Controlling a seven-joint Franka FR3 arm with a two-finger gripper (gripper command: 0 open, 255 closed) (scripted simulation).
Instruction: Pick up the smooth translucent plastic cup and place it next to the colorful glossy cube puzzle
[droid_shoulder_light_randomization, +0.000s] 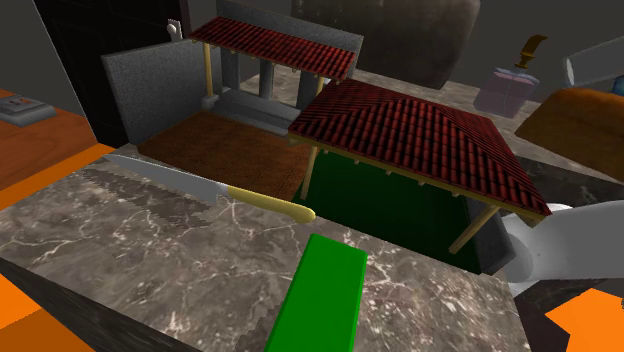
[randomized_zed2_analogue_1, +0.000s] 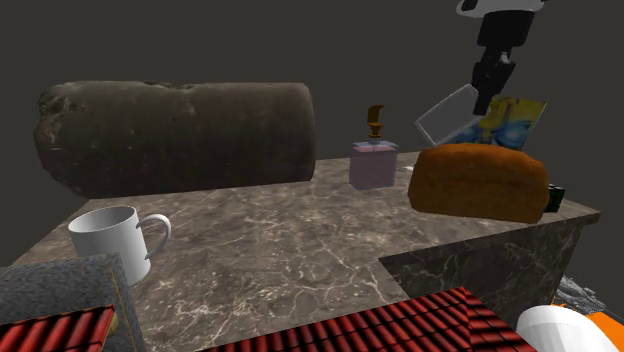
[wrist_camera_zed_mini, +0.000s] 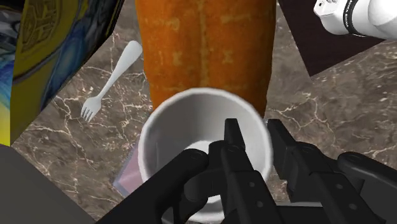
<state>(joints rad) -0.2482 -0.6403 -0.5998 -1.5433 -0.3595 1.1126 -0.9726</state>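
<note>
Marble counter (wrist_camera_zed_mini: 337, 95) lies under claw (wrist_camera_zed_mini: 256, 132) pinching white cup (wrist_camera_zed_mini: 178, 121).

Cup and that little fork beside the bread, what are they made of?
The cup looks plain white, smooth and matte, with soft shading inside. It is probably plastic, though it does not look see-through here. The fork is pale grey-white and smooth, with a faint shine. It could be plastic or light metal; I cannot tell which.
</note>
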